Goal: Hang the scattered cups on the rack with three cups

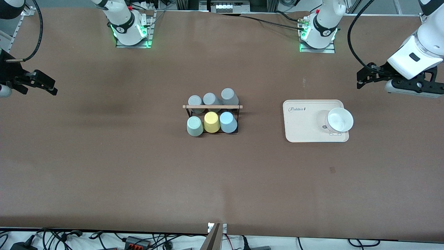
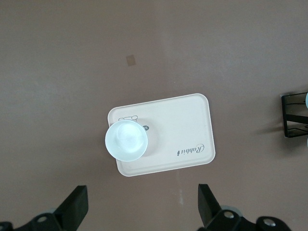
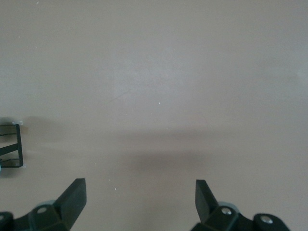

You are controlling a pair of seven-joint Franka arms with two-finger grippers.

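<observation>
The black wire rack (image 1: 212,107) with a wooden rod stands mid-table. The mint green cup (image 1: 194,125) and the light blue cup (image 1: 228,122) sit upside down on its nearer row, with a yellow cup (image 1: 211,122) between them. Three grey cups (image 1: 210,99) fill the farther row. My left gripper (image 1: 359,80) hovers open and empty over the table at the left arm's end; its wrist view shows the fingers spread (image 2: 142,192) and a corner of the rack (image 2: 291,115). My right gripper (image 1: 52,86) hangs open and empty over the right arm's end (image 3: 139,185), with the rack's edge (image 3: 14,144) in its view.
A cream tray (image 1: 301,128) lies between the rack and the left arm's end. On it a pale whitish cup (image 1: 340,119) stands mouth up (image 2: 126,140). Cables run along the table's nearest edge.
</observation>
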